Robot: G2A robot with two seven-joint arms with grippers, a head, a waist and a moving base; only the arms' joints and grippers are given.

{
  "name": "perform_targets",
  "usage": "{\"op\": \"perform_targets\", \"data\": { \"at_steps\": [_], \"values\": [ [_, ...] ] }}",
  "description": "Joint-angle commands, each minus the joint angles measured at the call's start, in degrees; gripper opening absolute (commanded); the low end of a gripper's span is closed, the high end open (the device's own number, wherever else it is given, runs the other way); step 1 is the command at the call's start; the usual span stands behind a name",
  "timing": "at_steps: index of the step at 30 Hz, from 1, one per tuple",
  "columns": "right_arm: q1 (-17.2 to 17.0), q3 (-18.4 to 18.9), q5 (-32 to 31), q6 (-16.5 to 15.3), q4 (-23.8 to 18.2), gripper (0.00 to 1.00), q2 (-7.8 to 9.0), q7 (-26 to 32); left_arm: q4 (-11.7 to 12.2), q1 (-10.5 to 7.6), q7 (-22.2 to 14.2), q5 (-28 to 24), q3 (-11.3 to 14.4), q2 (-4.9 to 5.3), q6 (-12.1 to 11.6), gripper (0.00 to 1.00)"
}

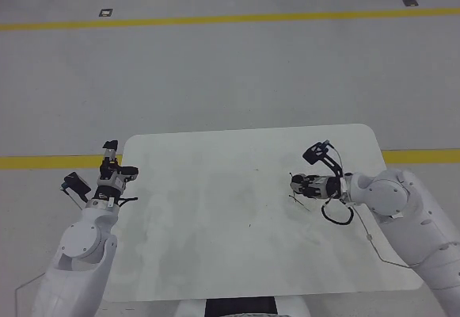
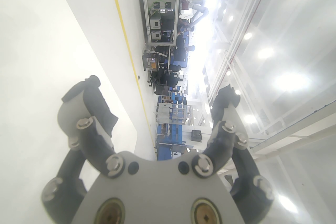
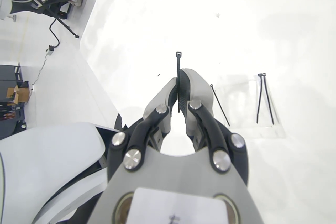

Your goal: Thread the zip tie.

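Table (image 1: pixel 237 238) w/ an arm at each end. Left gripper (image 2: pixel 160 88) sits by the left edge, fingers spread wide, nothing in them. Right gripper (image 3: pixel 181 78) is over the right side, clenched on the tie (image 3: pixel 178 62), head end poking past the tips. Clear tray (image 3: pixel 275 130) nearby w/ spare ties (image 3: pixel 259 99). Step, prob: tie grasped, still straight, no loop yet. Next needs the left to come across, take the tail & feed it into the head slot; tiny target, needs fine alignment
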Motion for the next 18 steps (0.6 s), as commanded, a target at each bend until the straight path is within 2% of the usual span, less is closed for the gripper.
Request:
{"op": "perform_targets", "data": {
  "at_steps": [1, 6, 12, 18],
  "values": [
    [-0.6, 0.1, 2.8, 0.0, -0.1, 0.00, -0.03, -2.2, 0.0, 0.00, 0.0, 0.0, 0.0, 0.00, 0.0, 1.00],
    [-2.1, 1.0, 9.2, 0.0, -1.3, 0.00, 0.69, -2.3, 0.0, 0.00, 0.0, 0.0, 0.0, 0.00, 0.0, 1.00],
    [-3.7, 2.3, 18.0, 0.0, -2.9, 0.00, 1.68, 1.0, 0.0, 0.00, 0.0, 0.0, 0.0, 0.00, 0.0, 1.00],
    [-3.8, 3.1, 24.5, 0.0, -3.4, 0.00, 1.63, 5.0, 0.0, 0.00, 0.0, 0.0, 0.0, 0.00, 0.0, 1.00]
  ]
}}
